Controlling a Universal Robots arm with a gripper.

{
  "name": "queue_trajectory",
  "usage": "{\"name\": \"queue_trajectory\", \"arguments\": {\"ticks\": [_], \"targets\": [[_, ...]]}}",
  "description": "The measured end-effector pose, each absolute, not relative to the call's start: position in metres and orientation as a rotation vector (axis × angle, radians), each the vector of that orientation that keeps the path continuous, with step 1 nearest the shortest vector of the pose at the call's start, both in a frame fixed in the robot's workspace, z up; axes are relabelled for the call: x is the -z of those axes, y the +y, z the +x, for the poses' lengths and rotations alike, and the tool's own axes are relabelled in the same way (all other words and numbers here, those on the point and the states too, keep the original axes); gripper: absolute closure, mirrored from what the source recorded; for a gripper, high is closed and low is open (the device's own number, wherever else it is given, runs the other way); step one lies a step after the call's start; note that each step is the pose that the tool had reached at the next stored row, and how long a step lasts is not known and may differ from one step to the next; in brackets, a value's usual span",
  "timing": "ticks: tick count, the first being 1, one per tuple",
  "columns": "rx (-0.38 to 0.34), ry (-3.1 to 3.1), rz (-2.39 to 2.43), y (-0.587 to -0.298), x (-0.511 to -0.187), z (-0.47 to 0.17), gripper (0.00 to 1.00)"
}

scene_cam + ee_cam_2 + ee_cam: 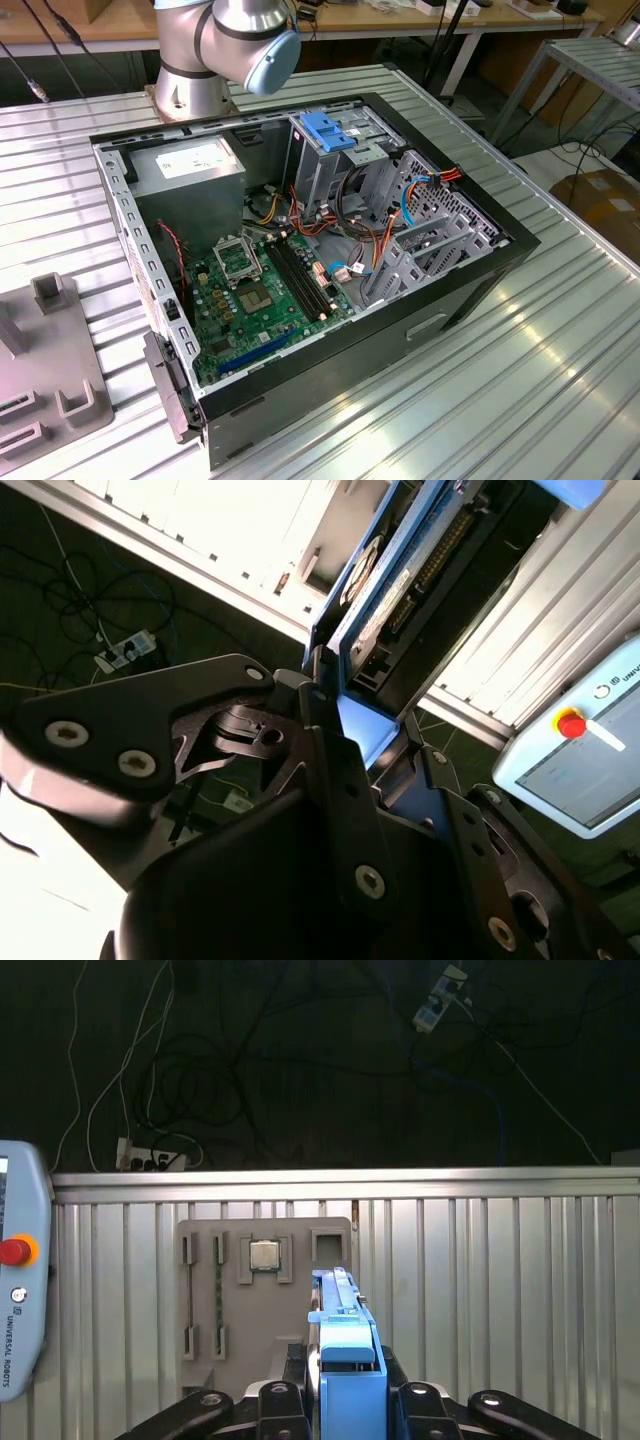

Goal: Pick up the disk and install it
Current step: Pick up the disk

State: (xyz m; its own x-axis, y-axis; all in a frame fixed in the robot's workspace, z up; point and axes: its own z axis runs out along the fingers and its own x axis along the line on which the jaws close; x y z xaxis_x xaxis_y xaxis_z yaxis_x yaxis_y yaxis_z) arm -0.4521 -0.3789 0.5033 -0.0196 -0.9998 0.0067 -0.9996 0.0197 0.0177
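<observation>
"When the items are tallied, what does the figure hold?" the student asks.

"One gripper [348,1372] and one disk [343,1325]," the tutor replies. "The exterior view adds one open computer case [330,330] on a ribbed metal table [560,340]. Inside the case are one green motherboard [255,300], one grey box with a white sticker [190,165] and one bare blue bracket [325,130]. The first wrist view adds one grey fixture plate [250,1320] carrying one processor chip [264,1256], and one teach pendant [15,1280] with a red button."

"How does the disk look?"

"Flat and thin. The first wrist view shows it edge-on, bordered by a light blue frame. The second wrist view shows a dark face with a row of gold contacts beside the blue rail."

"And the gripper?"

"It is clenched. In the second wrist view its black fingers [325,750] press on the two flat sides of the disk's blue-framed end. The disk sits between them and juts beyond the fingertips, with the ribbed table and the fixture plate behind it."
</observation>
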Motion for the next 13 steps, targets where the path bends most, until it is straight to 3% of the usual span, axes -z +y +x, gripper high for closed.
{"name": "queue_trajectory", "arguments": {"ticks": [13], "targets": [[0.012, -2.231, 2.188, -0.3789, -0.5033, -0.4421, 0.63]]}}
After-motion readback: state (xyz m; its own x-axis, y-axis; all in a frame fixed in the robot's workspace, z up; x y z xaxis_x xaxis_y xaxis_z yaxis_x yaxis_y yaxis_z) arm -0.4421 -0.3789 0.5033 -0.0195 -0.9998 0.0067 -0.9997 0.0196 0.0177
